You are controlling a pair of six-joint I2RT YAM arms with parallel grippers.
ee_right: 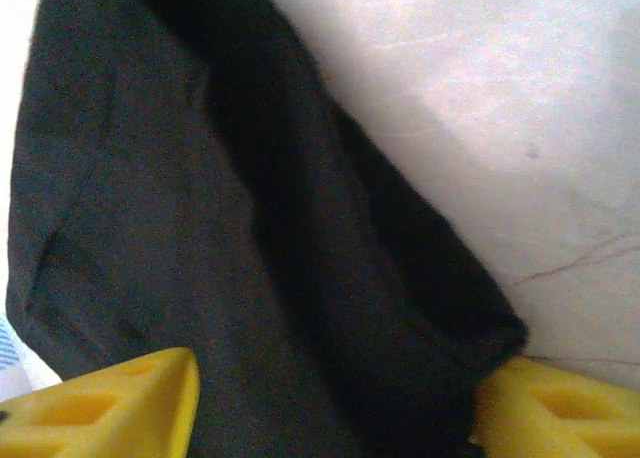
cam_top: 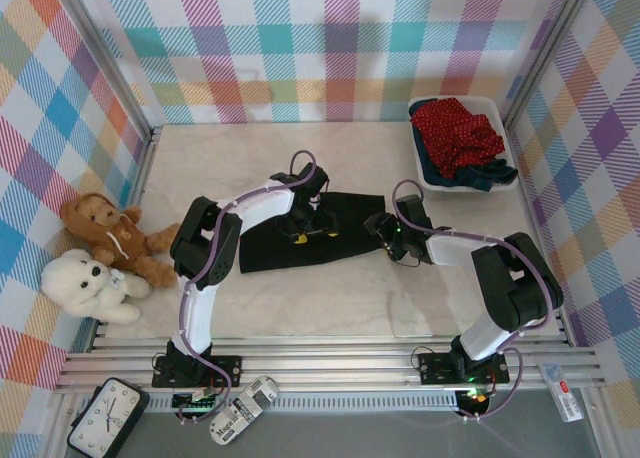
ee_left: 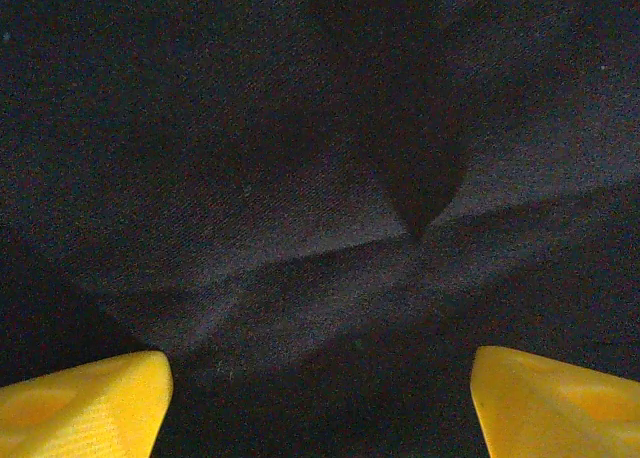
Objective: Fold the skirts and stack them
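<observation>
Black skirt (cam_top: 265, 248) at centre frame in the overhead view, spread flat on the pale surface (cam_top: 320, 308), its long side running from lower left up to the right. We've got both arms bent in over it.

The left tool (ee_left: 320, 398) sits low over the middle of the cloth. In its wrist view the yellow fingers (ee_left: 85, 403) stand far apart in the two bottom corners. Beyond them is dark fabric with a soft crease across the frame, and nothing is pinched between them. So it's spread wide, no hold.

At the right end of the skirt, the right tool (ee_right: 335, 403) straddles the cloth's edge. We see its fingers (ee_right: 110, 398) parted. A folded lip of black fabric runs down between them and touches the one at lower right. It's parted, with cloth in the gap and no clamp that we can make out.

Upper right of the overhead view, the white basket (cam_top: 440, 186) holds the red skirt (cam_top: 455, 128) with white dots, heaped on dark blue denim (cam_top: 490, 176). At far left, two teddy bears (cam_top: 105, 233), one brown and one white, sit by the wall, well apart from the black skirt.
</observation>
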